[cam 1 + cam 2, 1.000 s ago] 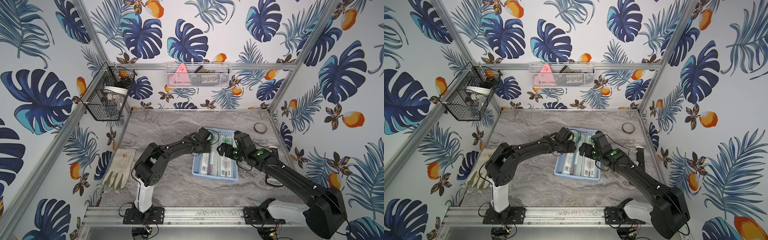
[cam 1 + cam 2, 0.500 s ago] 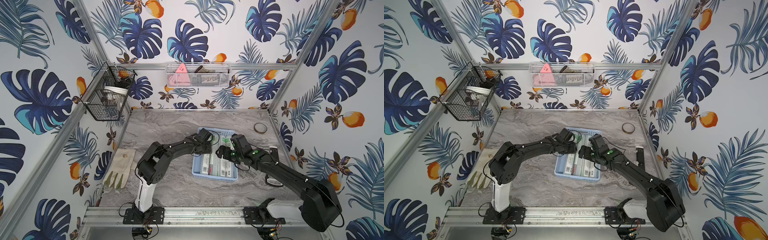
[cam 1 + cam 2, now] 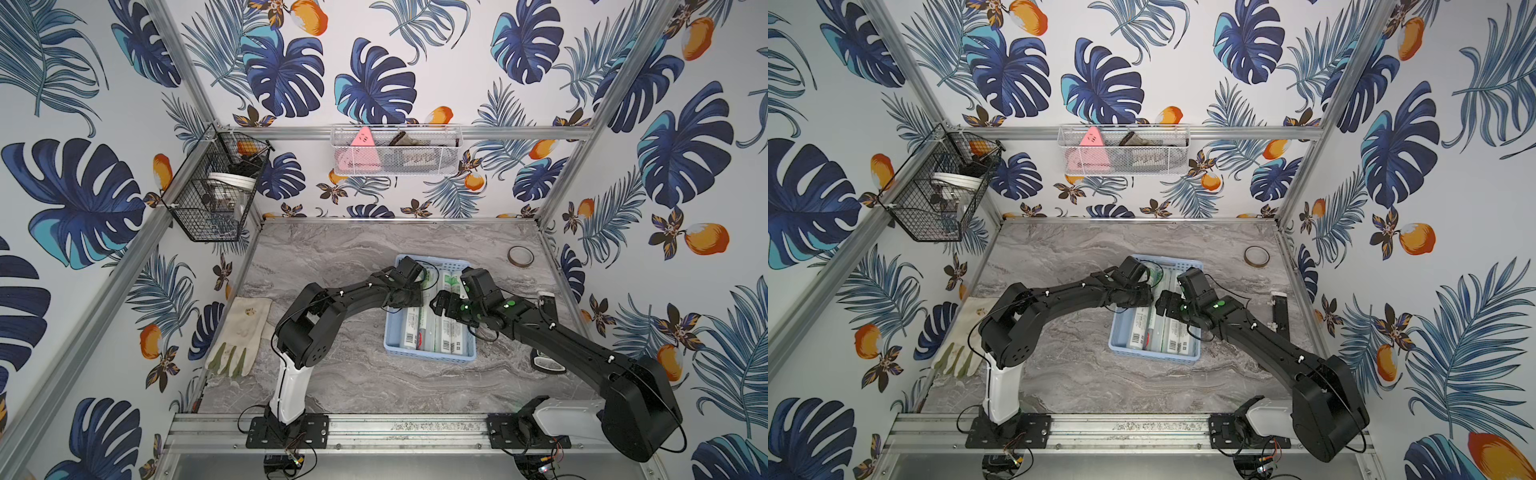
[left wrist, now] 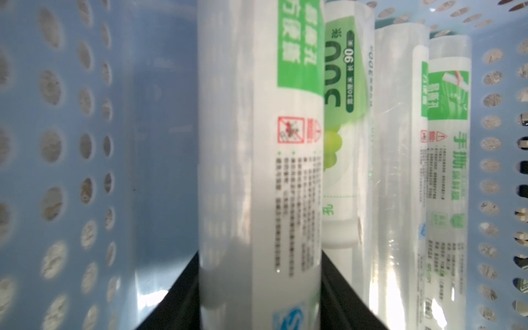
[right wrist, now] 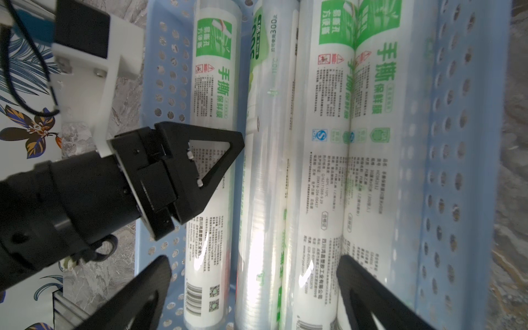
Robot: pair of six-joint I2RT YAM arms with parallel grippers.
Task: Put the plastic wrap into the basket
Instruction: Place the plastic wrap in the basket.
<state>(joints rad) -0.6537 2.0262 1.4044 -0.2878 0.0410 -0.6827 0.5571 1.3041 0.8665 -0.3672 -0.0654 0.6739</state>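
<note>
We count the plastic wrap as four rolls lying side by side, lengthwise, in the basket. The basket sits mid-table, a little to the right. The rolls run nearly its whole length, with their barcoded ends by the near wall.

The left gripper reaches in over the left wall and is clamped on the leftmost roll. In the left wrist view this roll runs between the black fingers, and a strip of bare floor separates it from the perforated wall. The rightmost roll lies just beside the right wall.

The right gripper hangs over the rolls' near half, its jaws spread wide and holding nothing.

The table is bare on the far and near sides of the basket. A glove at the left edge and a tape ring at the far right lie well apart from it.

We read green 手撕保鲜膜 on the wrappers and "300" and "90" on the second roll. There are red warning signs, and QR codes beside the barcodes.
</note>
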